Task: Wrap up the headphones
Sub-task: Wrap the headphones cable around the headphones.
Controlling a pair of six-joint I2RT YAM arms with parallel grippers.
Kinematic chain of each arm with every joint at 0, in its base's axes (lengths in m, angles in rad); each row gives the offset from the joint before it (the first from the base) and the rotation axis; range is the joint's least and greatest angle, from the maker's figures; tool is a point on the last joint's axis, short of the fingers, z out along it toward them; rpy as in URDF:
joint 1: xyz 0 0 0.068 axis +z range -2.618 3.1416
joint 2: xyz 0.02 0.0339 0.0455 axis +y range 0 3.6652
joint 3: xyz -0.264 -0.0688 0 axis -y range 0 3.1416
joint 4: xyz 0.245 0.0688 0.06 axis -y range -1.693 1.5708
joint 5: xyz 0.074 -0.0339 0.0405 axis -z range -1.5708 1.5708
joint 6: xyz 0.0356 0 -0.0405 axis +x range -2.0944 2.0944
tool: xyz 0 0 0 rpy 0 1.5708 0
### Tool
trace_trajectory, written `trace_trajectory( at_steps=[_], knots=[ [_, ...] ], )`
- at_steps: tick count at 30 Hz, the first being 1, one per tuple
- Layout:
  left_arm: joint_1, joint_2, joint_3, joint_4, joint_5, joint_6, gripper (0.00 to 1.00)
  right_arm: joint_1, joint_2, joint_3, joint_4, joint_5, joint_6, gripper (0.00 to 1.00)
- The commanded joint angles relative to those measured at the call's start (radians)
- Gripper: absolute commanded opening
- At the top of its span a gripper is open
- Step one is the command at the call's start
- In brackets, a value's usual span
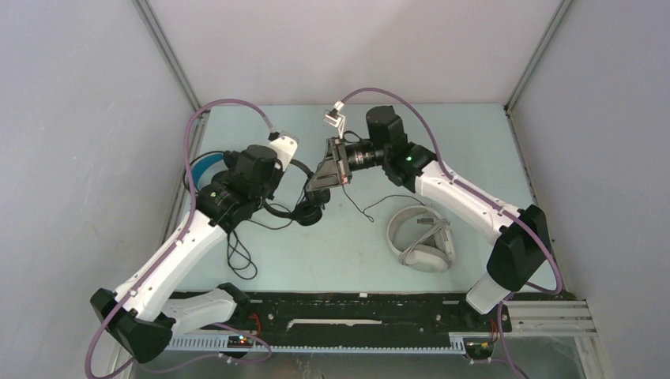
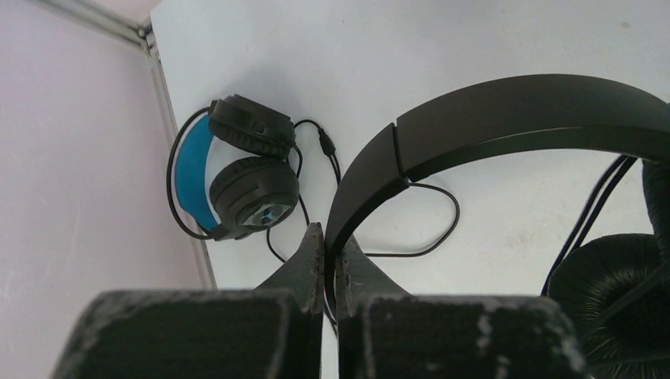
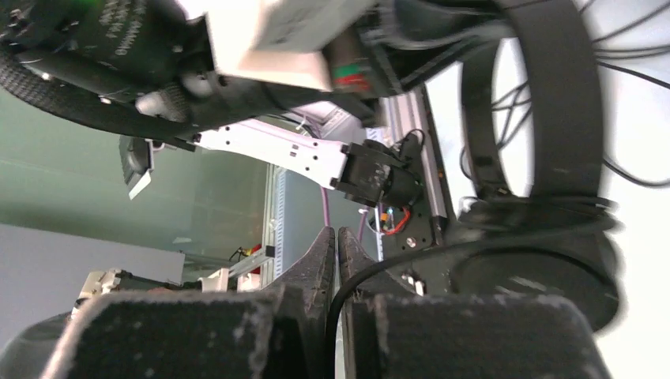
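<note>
The left claw [image 2: 330, 234] clamps the thin black headset [image 2: 513, 106] as an anchor, seemingly so the right claw [image 3: 337, 237], pinching its cable [image 3: 411, 259], can wind.

The left arm [image 1: 178, 257] is angling forward and inward, with the left gripper [image 2: 325, 230] pressing its jaws together on the thin black headset [image 2: 513, 110]. The right arm [image 1: 462, 197] is lying stretched leftward toward it, wrist rolled sideways. The right gripper [image 3: 333, 235] is pinching a black cable [image 3: 379, 264] between nearly touching fingers.
</note>
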Motion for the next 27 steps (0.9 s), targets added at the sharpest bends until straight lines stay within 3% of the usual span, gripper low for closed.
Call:
trace_trajectory(
  at_steps=[1,7,14,20,27],
  knots=[
    [0.016,0.036,0.072,0.023,-0.050,-0.132,0.00,0.072,0.022,0.014,0.163,0.034,0.066,0.06],
    [0.048,0.083,0.127,-0.008,-0.084,-0.282,0.00,0.137,0.032,0.019,0.092,0.135,-0.026,0.07],
    [0.143,0.072,0.192,-0.025,0.047,-0.536,0.00,0.158,-0.063,-0.080,0.023,0.355,-0.256,0.06],
    [0.171,0.037,0.193,0.020,0.128,-0.680,0.00,0.207,-0.198,-0.289,0.239,0.538,-0.422,0.10],
    [0.173,-0.014,0.177,0.071,0.163,-0.758,0.00,0.237,-0.228,-0.432,0.391,0.646,-0.494,0.11]
  ],
)
